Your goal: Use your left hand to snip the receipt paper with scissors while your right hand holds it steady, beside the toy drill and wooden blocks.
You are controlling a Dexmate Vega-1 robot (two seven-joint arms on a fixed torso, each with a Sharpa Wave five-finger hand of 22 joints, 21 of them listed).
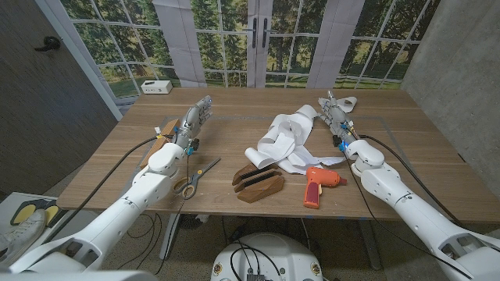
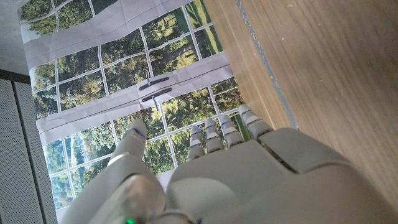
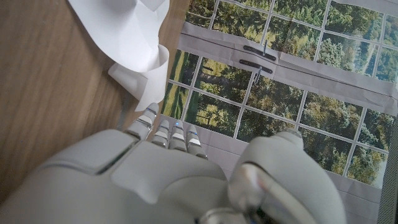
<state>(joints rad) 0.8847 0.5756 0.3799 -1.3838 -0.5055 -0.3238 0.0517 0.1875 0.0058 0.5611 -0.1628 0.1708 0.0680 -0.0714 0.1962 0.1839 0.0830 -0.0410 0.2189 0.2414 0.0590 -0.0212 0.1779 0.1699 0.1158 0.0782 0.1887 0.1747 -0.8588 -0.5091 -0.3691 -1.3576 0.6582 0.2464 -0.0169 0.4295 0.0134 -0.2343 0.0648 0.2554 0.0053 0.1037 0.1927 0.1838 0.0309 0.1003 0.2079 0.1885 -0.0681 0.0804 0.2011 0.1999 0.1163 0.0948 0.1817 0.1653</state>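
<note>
The white receipt paper (image 1: 285, 140) lies in loose curls at the table's middle, and its curled end (image 3: 134, 43) shows just beyond my right hand's fingertips (image 3: 168, 127). Scissors (image 1: 195, 178) with yellowish handles lie near the front edge, beside my left forearm. My left hand (image 1: 195, 117) is at the back left with its fingers stretched out and holding nothing, well behind the scissors; its palm side is seen over the table edge. My right hand (image 1: 334, 113) is just right of the paper, fingers straight and holding nothing. The orange toy drill (image 1: 316, 186) and dark wooden blocks (image 1: 258, 183) lie in front of the paper.
A white box (image 1: 156, 87) sits at the table's back left corner. A small wooden piece (image 1: 164, 134) lies under my left wrist. The wooden table (image 1: 234, 109) is backed by a window-and-trees backdrop (image 2: 124, 87).
</note>
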